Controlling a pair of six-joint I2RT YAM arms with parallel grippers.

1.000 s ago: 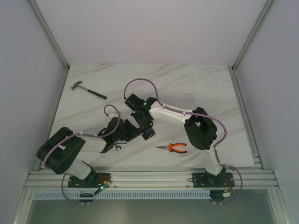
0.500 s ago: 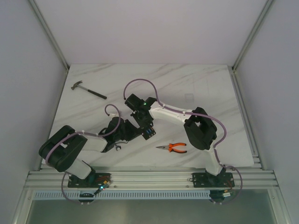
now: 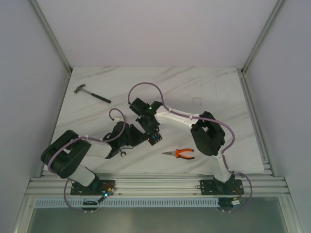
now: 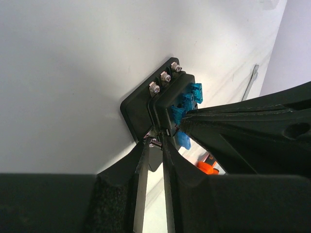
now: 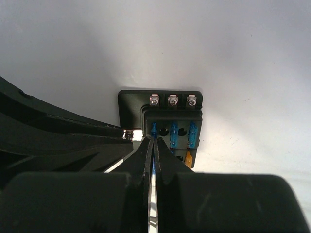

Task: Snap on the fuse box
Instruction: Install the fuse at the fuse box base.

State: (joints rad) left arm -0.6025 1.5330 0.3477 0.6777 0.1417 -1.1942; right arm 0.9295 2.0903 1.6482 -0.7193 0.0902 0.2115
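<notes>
1. Fuse box (image 3: 154,139): it lies flat on the tabletop (image 3: 204,87), about midway from left to right and closer to the near edge than the far one. The pliers (image 3: 180,154) are near it on the right, and the hammer (image 3: 91,93) is well apart by the far left corner.
2. Its face points up, with blue fuses in their slots and a row of three screws along one edge of the base plate.
3. Right claw (image 5: 154,141): the fingers are pressed together with nothing plainly between them. Their tips rest on the face of the box, over the fuse column at the left in the right wrist view. The box lies straight below and just ahead of these tips.
4. Left claw (image 4: 155,141): it reaches in low from the near left. Its fingers are drawn close on either side of the box's near edge, and a small screw shows in the narrow gap. I judge that they are pinching the fuse box there to steady it.
5. The relation that matters is that one claw is at the side and the other is on top. The box is roughly square, so its long axis matters little.
6. Both claws meet at the box. The left arm's base is the nearer, while the right arm stretches across the tabletop to reach it.
7. A snap probably calls for a straight push down from the right claw while the left braces the edge. A slanted push could tip or slide the box.
</notes>
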